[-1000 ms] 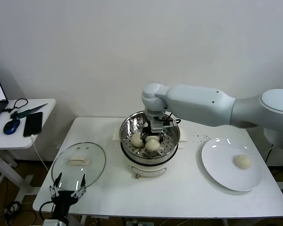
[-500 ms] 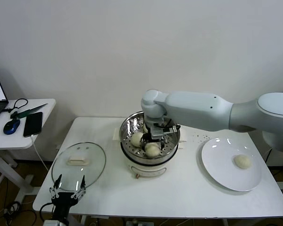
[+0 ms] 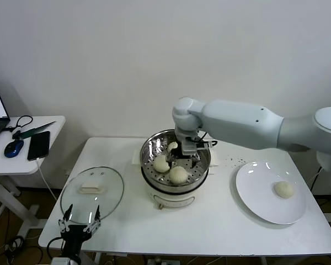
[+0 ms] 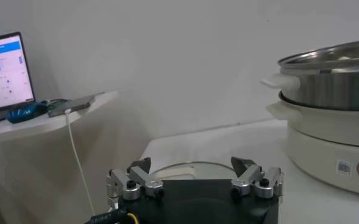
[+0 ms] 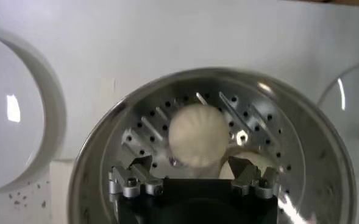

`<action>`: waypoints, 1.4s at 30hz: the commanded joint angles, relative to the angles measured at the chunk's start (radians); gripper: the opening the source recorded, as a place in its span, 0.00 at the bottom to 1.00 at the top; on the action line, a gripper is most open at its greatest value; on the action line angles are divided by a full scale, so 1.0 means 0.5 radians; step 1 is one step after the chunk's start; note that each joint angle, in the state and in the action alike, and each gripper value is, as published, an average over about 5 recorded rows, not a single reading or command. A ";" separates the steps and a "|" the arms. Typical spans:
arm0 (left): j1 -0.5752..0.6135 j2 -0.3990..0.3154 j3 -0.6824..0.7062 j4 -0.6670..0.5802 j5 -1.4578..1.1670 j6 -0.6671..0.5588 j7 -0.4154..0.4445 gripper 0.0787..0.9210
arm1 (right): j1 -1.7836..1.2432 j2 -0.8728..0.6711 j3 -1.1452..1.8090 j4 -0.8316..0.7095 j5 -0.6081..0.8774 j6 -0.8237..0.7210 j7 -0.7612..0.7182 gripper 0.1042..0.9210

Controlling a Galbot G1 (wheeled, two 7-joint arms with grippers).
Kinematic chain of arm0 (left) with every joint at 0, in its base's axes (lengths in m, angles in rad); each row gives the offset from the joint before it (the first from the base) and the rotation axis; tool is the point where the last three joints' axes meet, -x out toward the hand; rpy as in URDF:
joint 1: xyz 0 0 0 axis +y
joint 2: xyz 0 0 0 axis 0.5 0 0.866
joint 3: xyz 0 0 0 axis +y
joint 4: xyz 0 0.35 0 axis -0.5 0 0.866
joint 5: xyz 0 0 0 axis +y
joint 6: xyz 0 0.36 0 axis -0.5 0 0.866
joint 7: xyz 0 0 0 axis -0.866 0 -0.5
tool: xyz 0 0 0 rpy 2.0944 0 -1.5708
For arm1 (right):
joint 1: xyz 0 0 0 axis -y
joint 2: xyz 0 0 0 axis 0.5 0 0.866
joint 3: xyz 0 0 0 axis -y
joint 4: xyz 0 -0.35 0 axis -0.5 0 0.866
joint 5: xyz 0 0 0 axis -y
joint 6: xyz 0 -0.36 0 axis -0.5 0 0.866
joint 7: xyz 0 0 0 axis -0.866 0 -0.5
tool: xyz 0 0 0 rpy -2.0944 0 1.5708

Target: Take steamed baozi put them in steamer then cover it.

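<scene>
The steel steamer [image 3: 148,148] sits mid-table on its cream base and holds three steamed baozi [image 3: 178,174]. My right gripper [image 3: 186,155] hangs open just above them inside the rim. In the right wrist view one baozi [image 5: 197,135] lies on the perforated floor of the steamer [image 5: 106,140], free between and beyond the spread gripper [image 5: 191,165]. Another baozi [image 3: 283,189] rests on the white plate [image 3: 257,193] at the right. The glass lid [image 3: 92,190] lies flat at the table's front left. My left gripper [image 3: 80,212] waits open and empty by the lid's near edge.
A side table [image 3: 22,160] at the far left carries a phone [image 3: 38,145], a mouse and a laptop. In the left wrist view the steamer [image 4: 331,79] stands off beyond the open left gripper [image 4: 192,165], with the lid [image 4: 190,170] just ahead. The plate [image 5: 8,122] is beside the steamer.
My right gripper has opened and let go of a baozi in the steamer, then lifted slightly toward the back. The left arm has stayed still.
</scene>
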 commanded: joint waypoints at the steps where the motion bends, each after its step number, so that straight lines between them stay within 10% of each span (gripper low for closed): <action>1: -0.002 0.006 0.001 0.001 -0.001 -0.003 0.001 0.88 | 0.174 -0.258 -0.026 -0.055 0.099 -0.202 0.222 0.88; 16: -0.026 0.007 0.035 -0.045 0.005 0.007 0.008 0.88 | 0.192 -1.186 -0.272 -0.010 0.794 -1.290 0.245 0.88; 42: 0.051 -0.024 0.031 -0.098 -0.007 0.037 0.001 0.88 | -1.385 -1.241 1.346 -0.769 -0.077 -0.995 -0.055 0.88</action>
